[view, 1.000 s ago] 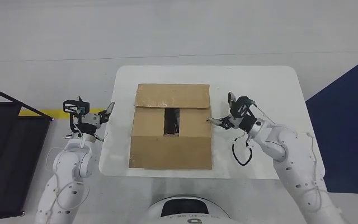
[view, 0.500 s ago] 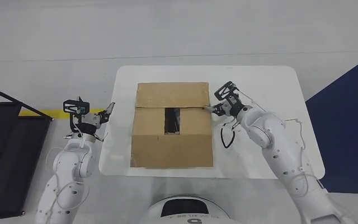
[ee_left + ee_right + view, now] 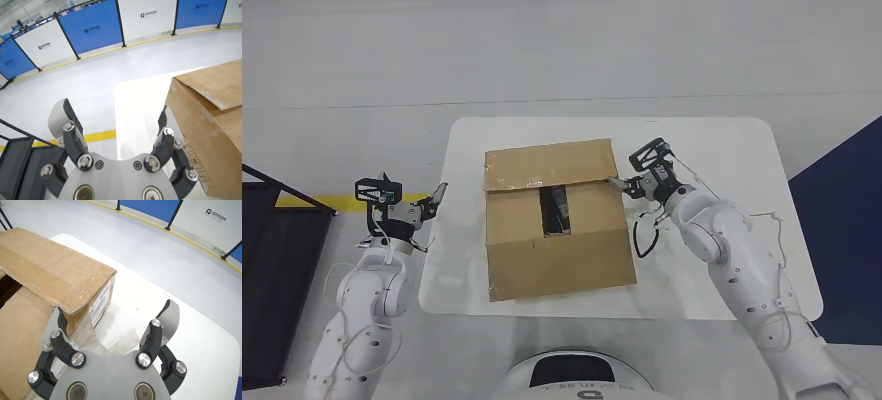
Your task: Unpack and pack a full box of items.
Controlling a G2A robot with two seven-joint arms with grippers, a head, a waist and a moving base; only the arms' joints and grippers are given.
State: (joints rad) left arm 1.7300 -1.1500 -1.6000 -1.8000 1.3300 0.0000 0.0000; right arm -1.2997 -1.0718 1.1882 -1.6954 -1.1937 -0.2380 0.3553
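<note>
A brown cardboard box (image 3: 557, 220) sits skewed in the middle of the white table (image 3: 712, 150). Its top flaps are mostly folded in, and a narrow gap (image 3: 557, 208) shows something dark inside. My right gripper (image 3: 627, 180) is open at the box's far right corner. In the right wrist view this gripper (image 3: 114, 308) has one fingertip (image 3: 61, 317) against the box (image 3: 47, 275), just under the taped far flap. My left gripper (image 3: 435, 195) hangs open and holds nothing off the table's left edge; in its own view the left gripper (image 3: 114, 107) is apart from the box (image 3: 208, 113).
A black rack (image 3: 272, 260) stands on the floor left of the table, beside a yellow floor line (image 3: 98, 135). A blue panel (image 3: 842, 230) stands at the right. Bare table (image 3: 189, 332) lies right of the box.
My right gripper has moved to the box's far right corner. The box has turned a little anticlockwise and shifted. The left arm has kept still.
</note>
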